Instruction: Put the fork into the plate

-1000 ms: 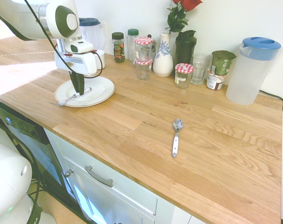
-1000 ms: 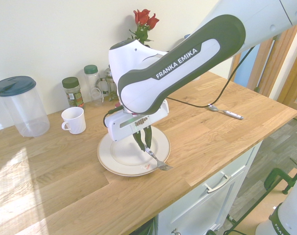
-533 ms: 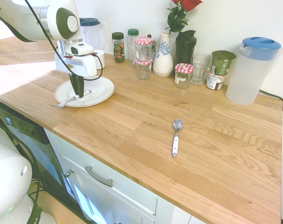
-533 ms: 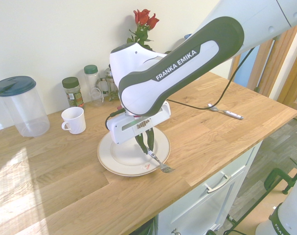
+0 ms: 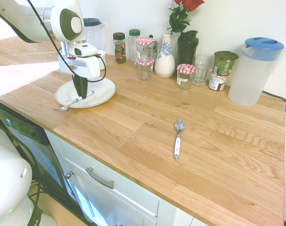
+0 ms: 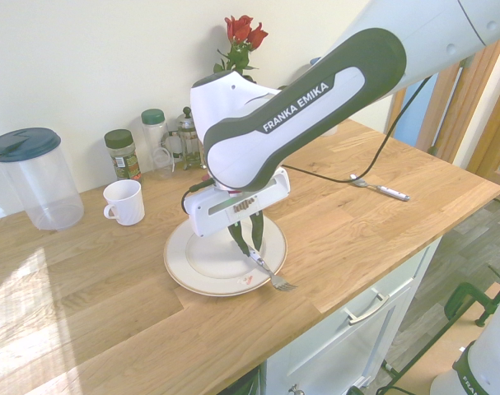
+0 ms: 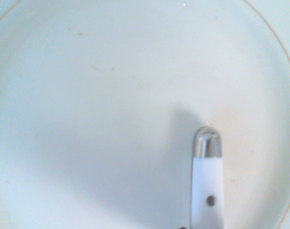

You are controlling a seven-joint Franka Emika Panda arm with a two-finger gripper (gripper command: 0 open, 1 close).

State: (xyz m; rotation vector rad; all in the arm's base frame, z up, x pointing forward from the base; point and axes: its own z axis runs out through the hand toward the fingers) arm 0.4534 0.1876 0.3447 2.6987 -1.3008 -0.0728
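The end effector (image 6: pixel 252 252) was clamped on the handle of the fork (image 6: pixel 270 272), low over the plate (image 6: pixel 177 262), left of centre in the second exterior view. Gripping the handle left the tines free, pointing to the lower right there, but also let them reach past the rim. In the wrist view the handle's butt end showed against the plate's middle, so that end seemed well placed. The plate lay flat on the tabletop (image 6: pixel 340 239), a wide target. Bringing the tines inward before release looked wise; otherwise the fork might have tipped over the edge.
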